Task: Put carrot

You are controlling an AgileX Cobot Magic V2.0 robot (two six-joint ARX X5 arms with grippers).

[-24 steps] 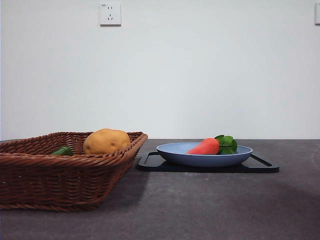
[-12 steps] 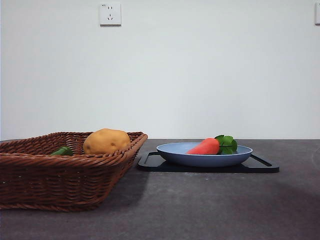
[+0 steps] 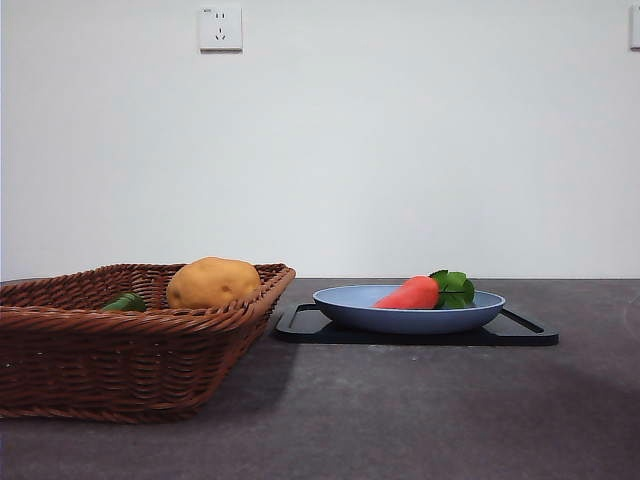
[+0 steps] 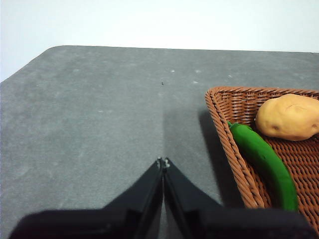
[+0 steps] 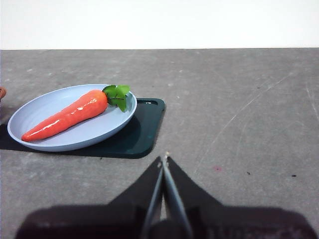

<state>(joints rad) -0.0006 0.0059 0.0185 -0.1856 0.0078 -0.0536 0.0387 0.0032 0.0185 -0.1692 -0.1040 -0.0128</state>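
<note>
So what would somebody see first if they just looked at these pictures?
Probably the bright red-orange carrot with green leaves, lying in the pale blue plate that sits on a black tray. Next, the big yellow-brown potato in the brown wicker basket, with a long green vegetable beside it. Both arms wait: the left end effector and right end effector are shut and hold nothing.
</note>
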